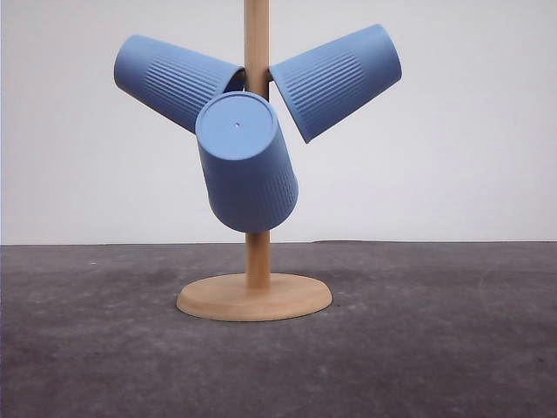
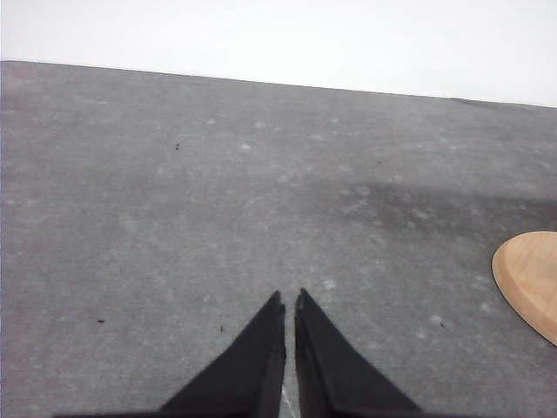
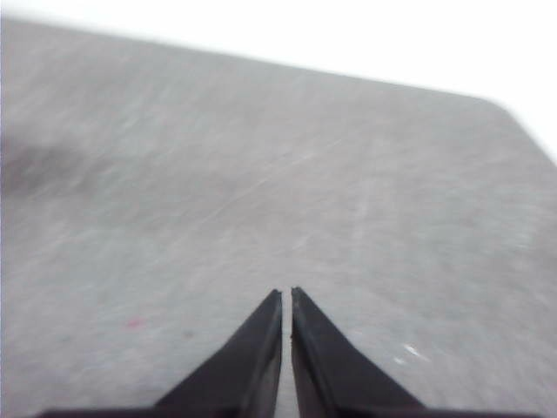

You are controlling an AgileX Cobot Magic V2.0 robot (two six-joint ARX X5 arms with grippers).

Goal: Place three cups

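Three light-blue ribbed cups hang mouth-inward on a wooden stand in the front view. One cup (image 1: 178,81) points up and left, another cup (image 1: 338,81) points up and right, and the third cup (image 1: 246,162) tilts toward the camera with its flat bottom showing. My left gripper (image 2: 289,300) is shut with nothing in it, low over the grey table, the stand's base edge (image 2: 533,280) off to its side. Over bare tabletop my right gripper (image 3: 286,296) is shut and holds nothing.
The stand has a vertical wooden pole (image 1: 257,259) and a round wooden base (image 1: 254,297) on the dark grey table (image 1: 435,348). A white wall stands behind. Open table surface lies on both sides of the base.
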